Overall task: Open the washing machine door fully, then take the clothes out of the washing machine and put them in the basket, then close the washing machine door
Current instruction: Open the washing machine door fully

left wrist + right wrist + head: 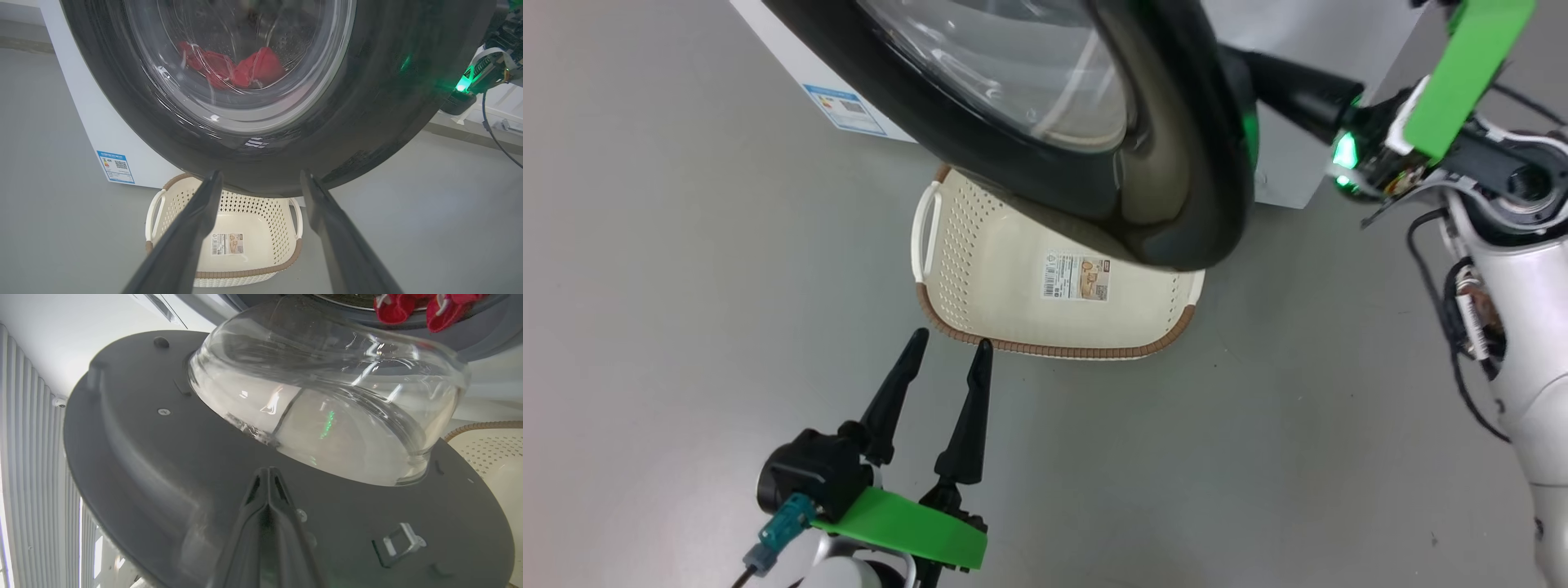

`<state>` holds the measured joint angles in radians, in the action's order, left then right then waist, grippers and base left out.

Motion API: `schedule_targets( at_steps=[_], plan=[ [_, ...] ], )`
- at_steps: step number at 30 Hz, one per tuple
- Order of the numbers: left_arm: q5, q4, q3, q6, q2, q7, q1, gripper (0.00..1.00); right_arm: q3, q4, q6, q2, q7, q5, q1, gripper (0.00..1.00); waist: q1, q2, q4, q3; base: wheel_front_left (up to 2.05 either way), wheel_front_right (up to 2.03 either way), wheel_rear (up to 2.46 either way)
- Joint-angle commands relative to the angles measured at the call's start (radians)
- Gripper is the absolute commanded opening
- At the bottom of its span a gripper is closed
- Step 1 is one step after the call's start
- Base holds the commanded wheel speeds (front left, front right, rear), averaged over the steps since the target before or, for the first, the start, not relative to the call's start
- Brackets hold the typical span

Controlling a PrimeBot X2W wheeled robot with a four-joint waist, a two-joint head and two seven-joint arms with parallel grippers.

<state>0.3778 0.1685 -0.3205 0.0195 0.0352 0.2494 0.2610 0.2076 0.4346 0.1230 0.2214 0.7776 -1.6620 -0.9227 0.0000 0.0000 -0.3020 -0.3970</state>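
– Left gripper [952,338]: fingers apart, nothing in them, held level well above the floor. Basket holds only its paper label and sits under the washing machine door [1176,163].
– So left does nothing this step?
– Correct. Don't lift it. I'd judge the door rim sweeps over that spot.
– And the right?
– Right gripper [267,473]: fingers pressed together, tips on or just off the door's dark inner face, between the glass bowl [327,408] and the outer edge. Can't confirm contact. Door is partly open, so you're on step one.
– How do I push?
– On the plastic, not the glass, and clear of the latch [398,541]. Follow the hinge arc so the tips don't skate off the edge. Go slow near the end stop.
– Clothes?
– Clothes [233,69], red, lie in the drum of the washing machine [110,136], visible through the glass. Don't reach for them until the door is fully back.
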Motion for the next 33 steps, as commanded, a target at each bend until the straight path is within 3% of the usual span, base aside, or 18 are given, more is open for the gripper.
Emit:
schedule_targets(
  at_steps=[1,11,22,24,26,27,33],
  plan=[
    [-0.011,-0.024,0.035,0.005,0.015,0.012,-0.021,1.0,0.022,-0.038,0.008,-0.036,0.015,0.011,0.025,0.0,0.0,0.0,-0.004,0.007,0.0,0.0,0.0],
    [-0.012,-0.027,0.037,0.002,0.015,0.012,-0.035,1.0,0.052,-0.073,0.008,-0.08,0.051,0.024,0.082,0.0,0.0,0.0,-0.009,0.033,0.0,0.0,0.0],
    [-0.014,-0.029,0.038,0.002,0.015,0.012,-0.04,1.0,0.031,-0.068,0.008,-0.082,0.027,0.053,0.105,0.0,0.0,0.0,-0.006,0.045,0.0,0.0,0.0],
    [-0.016,-0.028,0.04,0.004,0.015,0.012,-0.042,1.0,0.022,-0.063,0.008,-0.083,0.011,0.059,0.109,0.31,0.0,0.0,-0.004,0.051,0.0,0.0,0.0],
    [-0.018,-0.027,0.041,0.006,0.015,0.012,-0.044,1.0,0.013,-0.058,0.008,-0.083,-0.002,0.064,0.113,0.49,0.0,0.0,-0.002,0.056,0.0,0.0,0.0],
    [-0.019,-0.025,0.043,0.007,0.015,0.012,-0.044,1.0,0.007,-0.055,0.008,-0.082,-0.013,0.069,0.116,0.99,0.0,0.0,-0.001,0.059,0.0,0.0,0.0],
    [-0.031,-0.014,0.061,0.016,0.015,0.012,-0.054,1.0,-0.012,-0.045,0.008,-0.082,-0.056,0.085,0.156,1.0,0.0,0.0,0.015,0.086,0.0,0.0,0.0]
  ],
)
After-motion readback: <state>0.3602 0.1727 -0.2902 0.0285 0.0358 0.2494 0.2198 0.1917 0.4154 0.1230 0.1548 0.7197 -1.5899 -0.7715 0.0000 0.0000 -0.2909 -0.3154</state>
